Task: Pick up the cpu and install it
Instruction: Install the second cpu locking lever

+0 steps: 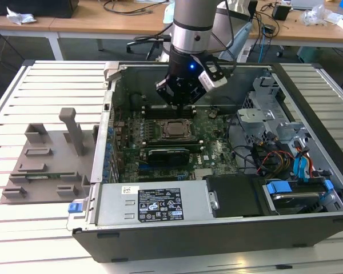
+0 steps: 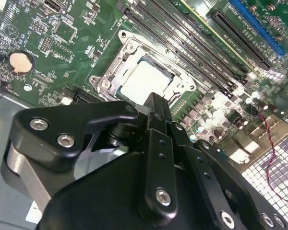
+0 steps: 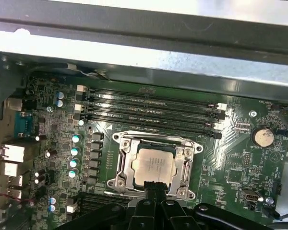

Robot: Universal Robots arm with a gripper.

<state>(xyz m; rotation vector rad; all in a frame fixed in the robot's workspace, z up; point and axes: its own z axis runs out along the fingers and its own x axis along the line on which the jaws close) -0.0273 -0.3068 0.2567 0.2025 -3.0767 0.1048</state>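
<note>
The cpu (image 1: 174, 129) is a small square chip with a silvery top, lying flat inside the metal socket frame (image 3: 122, 165) on the green motherboard (image 1: 217, 151) of the open computer case. In both wrist views the cpu (image 2: 144, 81) (image 3: 153, 165) sits level within the frame. My gripper (image 1: 182, 105) hangs over the board just behind the socket, a little above it. Its black fingers are shut together with nothing between them, and their tip (image 2: 157, 103) (image 3: 155, 186) points at the socket's edge without touching the chip.
A grey tray with upright pegs (image 1: 46, 165) lies on the slatted table at the exterior view's left. A long black card (image 1: 168, 154) sits in front of the socket. Memory slots (image 3: 149, 112) run behind it, below the case wall (image 3: 134, 28). Drive bays and cables (image 1: 286, 160) crowd the exterior view's right.
</note>
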